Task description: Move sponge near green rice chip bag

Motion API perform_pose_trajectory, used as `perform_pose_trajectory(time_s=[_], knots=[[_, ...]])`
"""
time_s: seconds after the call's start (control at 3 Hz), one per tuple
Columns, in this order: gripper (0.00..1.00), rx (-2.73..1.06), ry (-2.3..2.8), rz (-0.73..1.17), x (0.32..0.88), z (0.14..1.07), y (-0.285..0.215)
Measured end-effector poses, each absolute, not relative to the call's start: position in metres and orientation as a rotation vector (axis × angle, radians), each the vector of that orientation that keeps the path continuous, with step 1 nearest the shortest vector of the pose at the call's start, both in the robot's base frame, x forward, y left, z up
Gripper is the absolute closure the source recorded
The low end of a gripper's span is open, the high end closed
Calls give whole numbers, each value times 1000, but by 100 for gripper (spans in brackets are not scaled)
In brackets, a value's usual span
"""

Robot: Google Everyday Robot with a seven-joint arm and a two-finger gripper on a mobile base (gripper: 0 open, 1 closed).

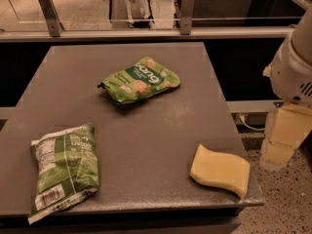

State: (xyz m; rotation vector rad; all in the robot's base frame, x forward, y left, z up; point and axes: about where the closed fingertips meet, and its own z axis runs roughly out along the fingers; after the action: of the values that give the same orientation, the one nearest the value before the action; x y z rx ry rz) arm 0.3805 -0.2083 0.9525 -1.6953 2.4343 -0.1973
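Observation:
The pale yellow sponge (220, 170) lies flat at the table's front right corner. The small light-green rice chip bag (141, 79) with white lettering lies near the middle back of the table, well apart from the sponge. My gripper (279, 152) hangs off the table's right side, just right of the sponge and a little above it. It touches nothing. Only its pale cream lower part and the white arm joint (292, 72) above it show.
A larger green bag (63, 168) with a white nutrition label and barcode lies at the front left. The dark grey table (146, 130) ends just right of the sponge. A metal rail (146, 32) with posts runs behind it.

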Motion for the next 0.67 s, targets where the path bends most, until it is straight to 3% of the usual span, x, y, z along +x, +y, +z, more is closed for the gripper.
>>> perform_pose_trajectory(time_s=[0.67], knots=[[0, -1622, 2526, 23, 350, 891, -210]])
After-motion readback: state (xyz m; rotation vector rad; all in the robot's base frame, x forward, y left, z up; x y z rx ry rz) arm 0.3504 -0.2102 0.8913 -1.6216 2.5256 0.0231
